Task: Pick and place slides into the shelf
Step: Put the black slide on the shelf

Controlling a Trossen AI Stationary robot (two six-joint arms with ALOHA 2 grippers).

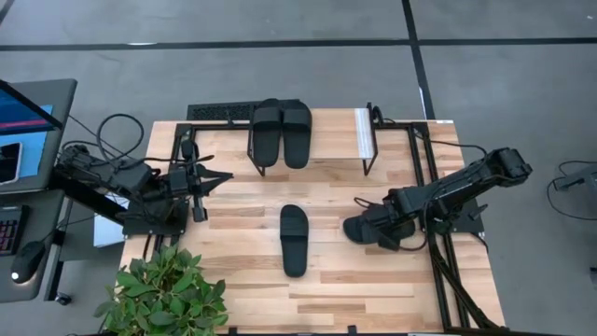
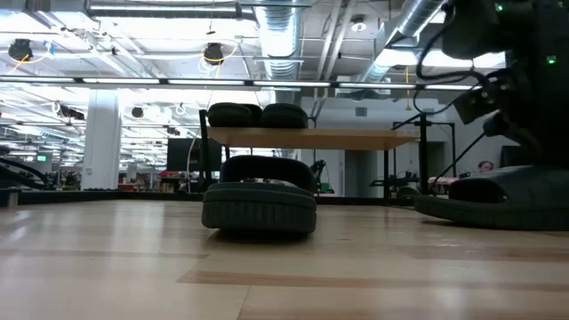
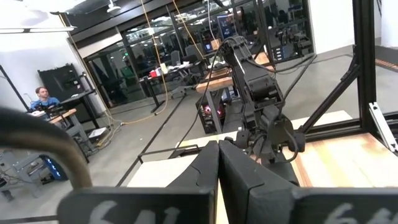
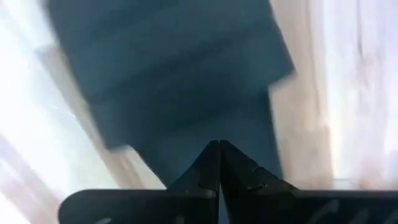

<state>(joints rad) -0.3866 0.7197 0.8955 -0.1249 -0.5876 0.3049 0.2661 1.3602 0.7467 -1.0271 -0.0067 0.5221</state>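
A: Slides first. Where are they sitting?

B: Two slides [image 1: 281, 131] are lying side by side on the shelf [image 1: 362, 133], toward its left half, toes pointing to the far edge of the bench [image 1: 373, 280]. A third slide [image 1: 294, 239] is lying alone on the bench, in the middle, in front of the shelf and well apart from it. A fourth slide [image 1: 361, 230] is lying on the bench to the right of that one, partly hidden under the right arm.

A: The low view?

B: Middle slide [image 2: 259, 197] is showing end-on, flat on the wood. Behind it the shelf top [image 2: 311, 138] is carrying the pair [image 2: 256, 115]. The fourth slide [image 2: 498, 204] is lying flat at the right.

A: Right gripper?

B: Right gripper [image 1: 371, 227] is hanging low, right over the fourth slide. Its wrist view is showing the jaws pressed together, tips meeting, with a dark blurred surface [image 4: 186, 81] filling the middle of the frame past them. I cannot tell whether it is touching the slide; nothing is sitting between the jaws.

A: Left?

B: Left gripper [image 1: 222, 176] is waiting over the bench's left edge, pointing right, jaws shut tight on nothing; its wrist view is looking across at the right arm [image 3: 255, 93].

A: Surroundings?

B: Potted plant [image 1: 163, 294] at the near left corner, a black panel behind the bench.
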